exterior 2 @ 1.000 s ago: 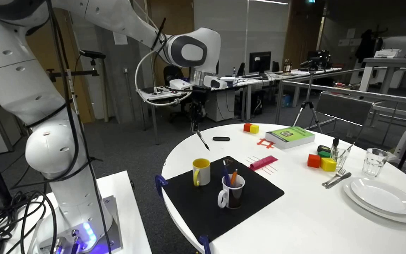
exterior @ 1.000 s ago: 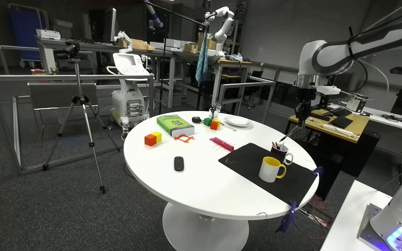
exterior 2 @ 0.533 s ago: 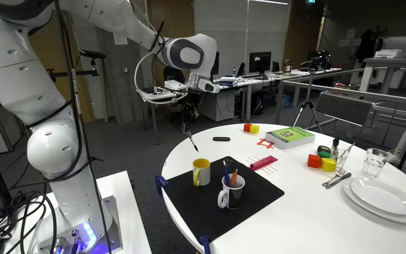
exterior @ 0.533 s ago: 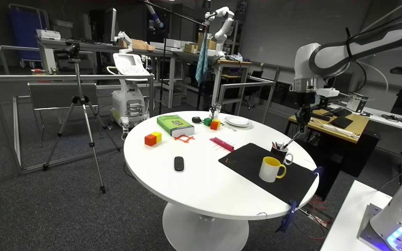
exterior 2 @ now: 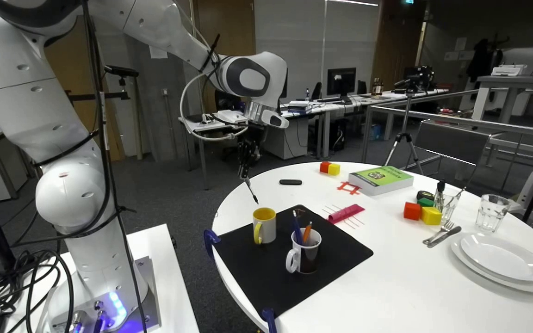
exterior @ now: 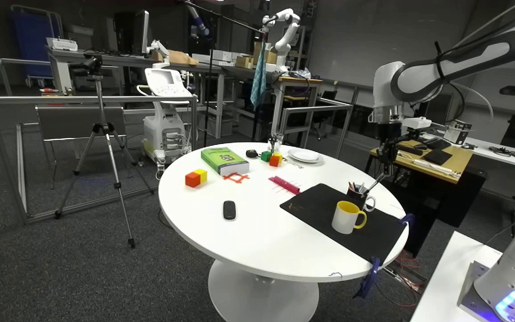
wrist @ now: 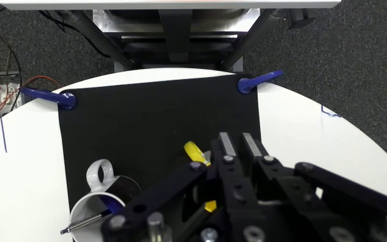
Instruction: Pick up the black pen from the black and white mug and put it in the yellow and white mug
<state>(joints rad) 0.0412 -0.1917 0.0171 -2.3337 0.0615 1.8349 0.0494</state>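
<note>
In an exterior view, see the black pen (exterior 2: 252, 192), dark-tipped, paler above, pinched in the tool (exterior 2: 244, 177), at eleven o'clock from the yellow and white mug (exterior 2: 269, 231); hidden in the wrist view. There, find a silver pen (wrist: 87, 221) leaning toward eight o'clock in the black and white mug (wrist: 126, 187).

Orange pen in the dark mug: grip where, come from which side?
Probably the top of the orange pen, from above, on the side away from the blue pen: the tops splay apart, and the dark mug hides the lower parts. The gripper holds the black pen, so empty it first.
</note>
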